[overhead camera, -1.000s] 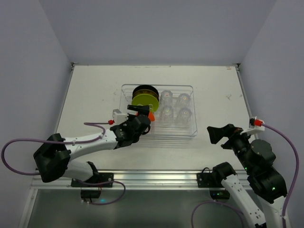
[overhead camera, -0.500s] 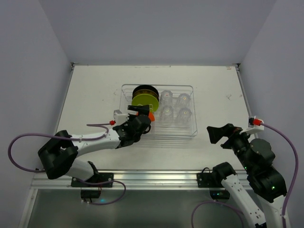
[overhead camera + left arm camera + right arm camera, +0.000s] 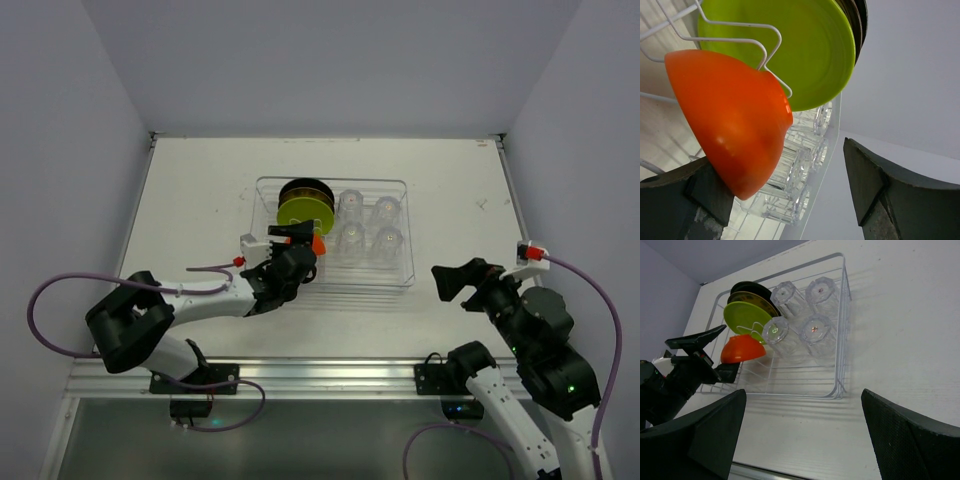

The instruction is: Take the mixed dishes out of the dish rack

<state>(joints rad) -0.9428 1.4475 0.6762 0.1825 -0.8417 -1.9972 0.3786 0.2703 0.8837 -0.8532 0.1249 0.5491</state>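
**As my left gripper brackets the orange bowl: dishes all in the rack**

With its jaws parted, my left gripper point(image 3: 780, 165) is released, and the orange bowl point(image 3: 730, 125) sits between its fingers. One finger looks to touch the bowl's lower edge. The other stands clear of it, so I have no grasp. My right gripper point(image 3: 445, 282) hangs over the table point(image 3: 900, 315) just right of the dish rack point(image 3: 844, 325), spread wide and holding nothing. The bowl sits tilted in the rack's near-left part, leaning on a white wire divider point(image 3: 740, 39). Just behind it the yellow-green plate point(image 3: 810, 55) stands on edge, with the black plate point(image 3: 750, 288) close behind. Four clear tumblers point(image 3: 816, 330) stand two by two in the rack's right half.
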